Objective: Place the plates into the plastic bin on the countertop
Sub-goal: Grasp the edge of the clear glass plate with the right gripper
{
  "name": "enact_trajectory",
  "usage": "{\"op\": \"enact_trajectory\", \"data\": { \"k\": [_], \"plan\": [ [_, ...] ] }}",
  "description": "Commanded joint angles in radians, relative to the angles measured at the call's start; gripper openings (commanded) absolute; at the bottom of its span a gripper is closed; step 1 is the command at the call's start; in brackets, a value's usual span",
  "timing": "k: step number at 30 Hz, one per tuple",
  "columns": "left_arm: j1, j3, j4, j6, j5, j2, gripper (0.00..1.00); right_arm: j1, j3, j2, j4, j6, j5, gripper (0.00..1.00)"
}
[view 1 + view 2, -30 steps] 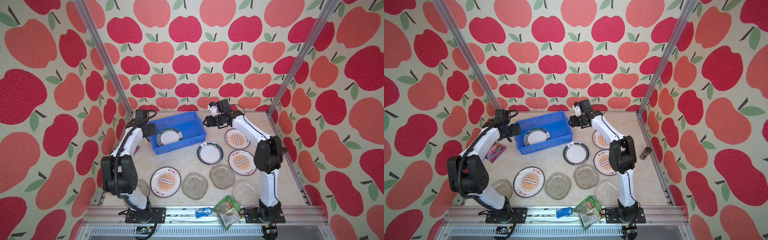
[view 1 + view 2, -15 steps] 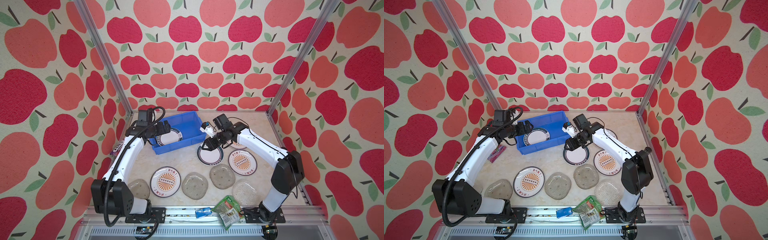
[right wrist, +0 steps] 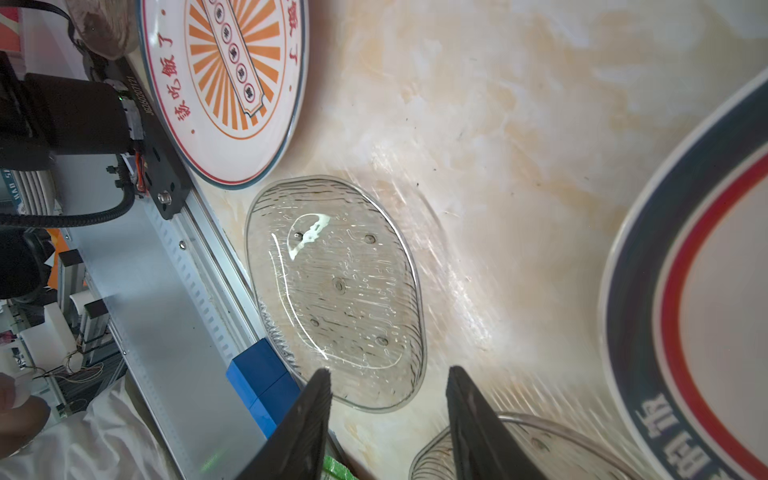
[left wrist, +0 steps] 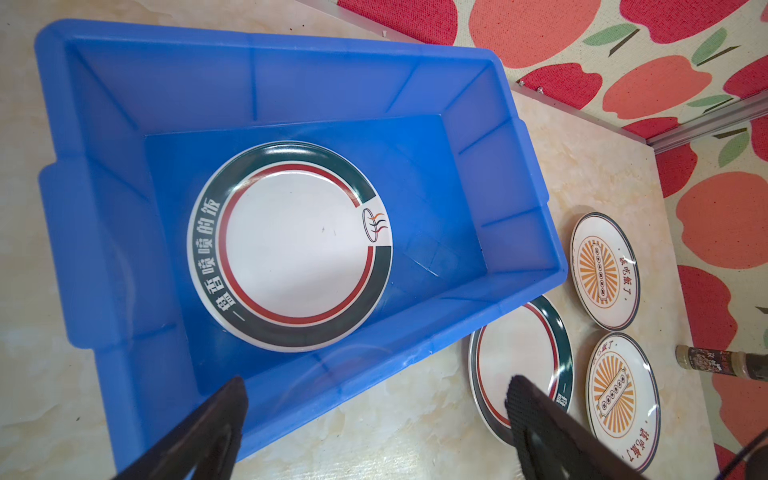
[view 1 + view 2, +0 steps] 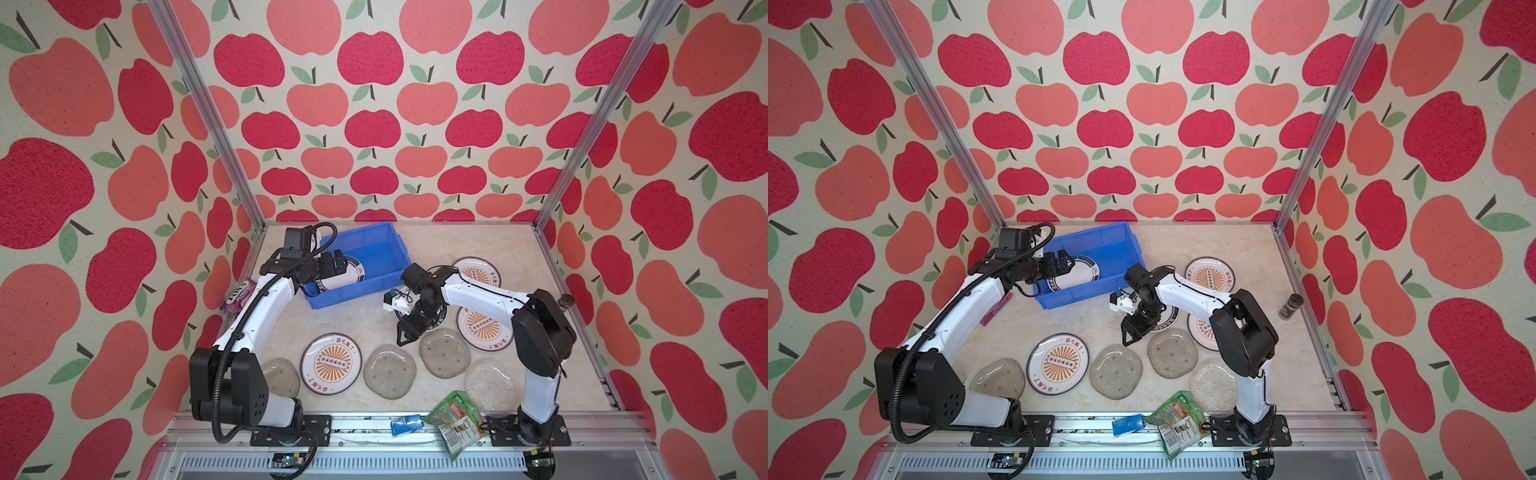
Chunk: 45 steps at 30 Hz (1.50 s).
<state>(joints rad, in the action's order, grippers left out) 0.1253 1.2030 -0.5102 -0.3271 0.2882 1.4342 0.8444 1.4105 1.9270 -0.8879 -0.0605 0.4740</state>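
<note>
The blue plastic bin stands at the back left of the countertop with one dark-rimmed plate flat inside. My left gripper hovers open and empty over that plate. Another dark-rimmed plate lies right of the bin, partly under my right arm. My right gripper is open and empty, low over bare counter between two glass plates. Sunburst plates and more glass plates lie around.
A green snack bag and a small blue box sit on the front rail. A purple candy packet lies by the left wall and a dark spice jar by the right rail. Apple-patterned walls close in three sides.
My right gripper has swung from the back beside the bin forward to the glass plates, its jaws narrowing slightly. My left gripper has moved from the bin's left edge over the plate inside.
</note>
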Motion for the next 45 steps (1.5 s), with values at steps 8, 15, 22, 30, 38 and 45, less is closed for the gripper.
{"op": "enact_trajectory", "data": {
  "k": [8,15,22,30,38,45],
  "plan": [
    [-0.020,-0.039,0.030,-0.003,-0.011,-0.011,0.99,0.010,0.004,0.099,0.008,-0.032,0.038,0.42],
    [-0.032,-0.046,0.025,-0.001,-0.018,-0.016,0.99,0.023,0.010,0.132,0.012,-0.037,0.051,0.40],
    [-0.051,-0.060,0.021,0.000,-0.029,-0.038,0.99,0.038,0.022,0.154,0.014,-0.025,0.032,0.37],
    [-0.074,-0.069,0.022,0.003,-0.028,-0.046,0.99,0.038,0.025,0.161,0.030,-0.003,-0.021,0.32],
    [-0.088,-0.094,0.042,-0.003,-0.014,-0.046,0.99,0.038,0.021,0.166,0.041,0.000,-0.048,0.23],
    [-0.110,-0.093,0.049,-0.004,-0.003,-0.048,0.99,0.038,0.037,0.172,0.032,-0.004,-0.055,0.14]
  ]
}}
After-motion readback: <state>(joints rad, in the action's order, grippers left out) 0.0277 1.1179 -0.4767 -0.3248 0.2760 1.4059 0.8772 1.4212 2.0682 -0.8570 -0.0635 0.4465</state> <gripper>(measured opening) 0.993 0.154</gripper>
